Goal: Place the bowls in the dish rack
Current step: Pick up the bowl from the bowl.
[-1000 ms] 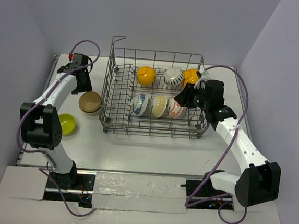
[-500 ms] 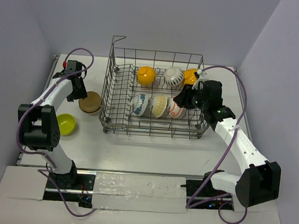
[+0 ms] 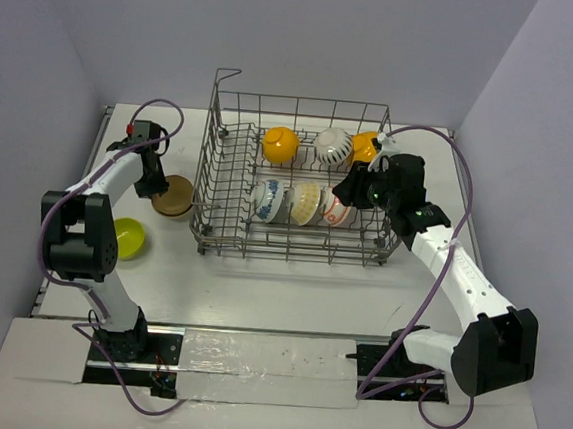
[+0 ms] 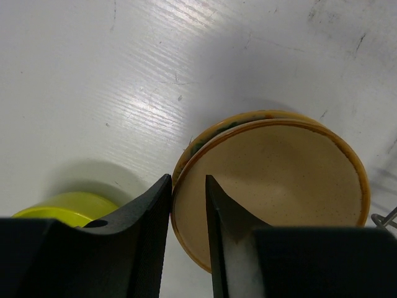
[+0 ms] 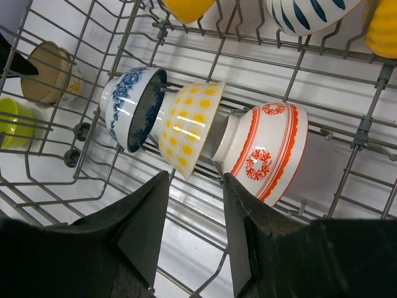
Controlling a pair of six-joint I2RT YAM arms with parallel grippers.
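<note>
The tan bowl (image 3: 175,198) sits on the table left of the dish rack (image 3: 215,168). My left gripper (image 3: 159,185) is closing on its left rim, one finger outside and one inside (image 4: 188,180). The lime green bowl (image 3: 126,238) lies nearer, at the left (image 4: 62,208). In the rack's back row are two orange-yellow bowls (image 3: 280,145) (image 3: 366,146) and a white striped bowl (image 3: 333,146). In the front row are a blue-patterned bowl (image 5: 127,102), a yellow-dotted bowl (image 5: 189,124) and a red-and-white bowl (image 5: 270,146). My right gripper (image 5: 195,177) is open and empty above the front row.
The rack's raised corner handle (image 3: 227,73) stands at its far left. The far-left end of the rack holds only upright tines (image 3: 231,185). Purple cables (image 3: 444,248) loop off both arms. Walls close in the table on three sides.
My left gripper has come down from the far-left side of the tan bowl onto its left rim. The right arm has barely moved.
</note>
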